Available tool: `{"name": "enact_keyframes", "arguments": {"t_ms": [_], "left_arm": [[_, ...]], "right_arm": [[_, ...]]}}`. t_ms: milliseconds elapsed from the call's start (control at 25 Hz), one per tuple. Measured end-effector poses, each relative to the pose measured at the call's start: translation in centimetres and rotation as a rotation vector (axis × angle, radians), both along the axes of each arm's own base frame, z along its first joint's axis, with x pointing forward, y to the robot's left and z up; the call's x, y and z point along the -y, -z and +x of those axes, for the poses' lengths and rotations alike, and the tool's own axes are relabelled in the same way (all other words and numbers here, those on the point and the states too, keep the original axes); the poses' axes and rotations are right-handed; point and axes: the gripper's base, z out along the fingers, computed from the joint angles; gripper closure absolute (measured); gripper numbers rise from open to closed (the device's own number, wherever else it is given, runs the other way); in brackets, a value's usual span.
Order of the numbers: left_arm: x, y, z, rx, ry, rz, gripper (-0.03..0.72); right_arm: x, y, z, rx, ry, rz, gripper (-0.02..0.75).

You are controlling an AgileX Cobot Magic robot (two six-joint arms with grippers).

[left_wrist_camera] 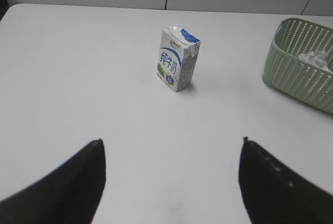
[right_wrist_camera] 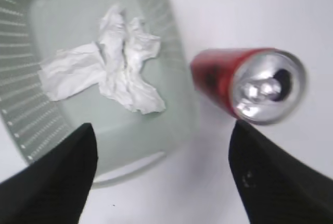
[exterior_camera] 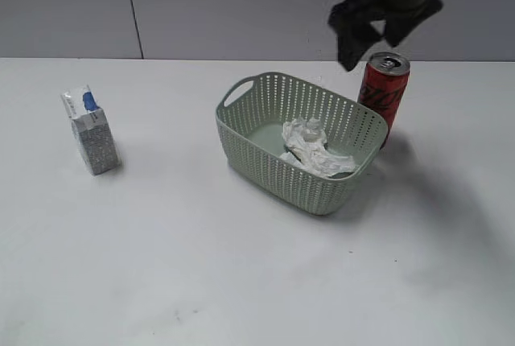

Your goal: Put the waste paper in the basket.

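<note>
The mint-green basket (exterior_camera: pixel 265 149) stands mid-table and holds crumpled white waste paper (exterior_camera: pixel 310 146). The right wrist view looks down into the basket (right_wrist_camera: pixel 171 47) at the paper wads (right_wrist_camera: pixel 112 65). My right gripper (exterior_camera: pixel 372 32) is open and empty, high above the basket's far right corner and the red can; its jaws (right_wrist_camera: pixel 164 177) frame the basket edge. My left gripper (left_wrist_camera: pixel 171 182) is open and empty, high over bare table, out of the exterior view; the basket (left_wrist_camera: pixel 296 70) with paper (left_wrist_camera: pixel 317 58) shows at the right there.
A red soda can (exterior_camera: pixel 384 92) stands upright just behind the basket's right corner, also in the right wrist view (right_wrist_camera: pixel 244 83). A small white-grey carton with blue mark (exterior_camera: pixel 92 130) stands at the left, also in the left wrist view (left_wrist_camera: pixel 178 59).
</note>
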Motion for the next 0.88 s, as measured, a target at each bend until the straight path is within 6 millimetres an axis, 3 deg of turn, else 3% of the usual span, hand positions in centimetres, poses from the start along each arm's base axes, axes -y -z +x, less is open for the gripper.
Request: {"name": "enact_keyframes", "arguments": {"t_ms": [280, 400, 560, 880], "left_arm": [[0.0, 0.0, 0.0, 0.000, 0.000, 0.000, 0.097], [0.0, 0.0, 0.0, 0.000, 0.000, 0.000, 0.097], [0.0, 0.0, 0.0, 0.000, 0.000, 0.000, 0.097], [0.0, 0.0, 0.0, 0.000, 0.000, 0.000, 0.097]], "right_arm": [[9.7, -4.4, 1.4, 0.066, 0.274, 0.058, 0.145], [13.8, -5.1, 0.8, 0.070, 0.378, 0.065, 0.145], [18.1, -5.0, -1.6, 0.036, 0.489, 0.066, 0.145], [18.4, -4.7, -10.9, 0.005, 0.483, 0.145, 0.145]]}}
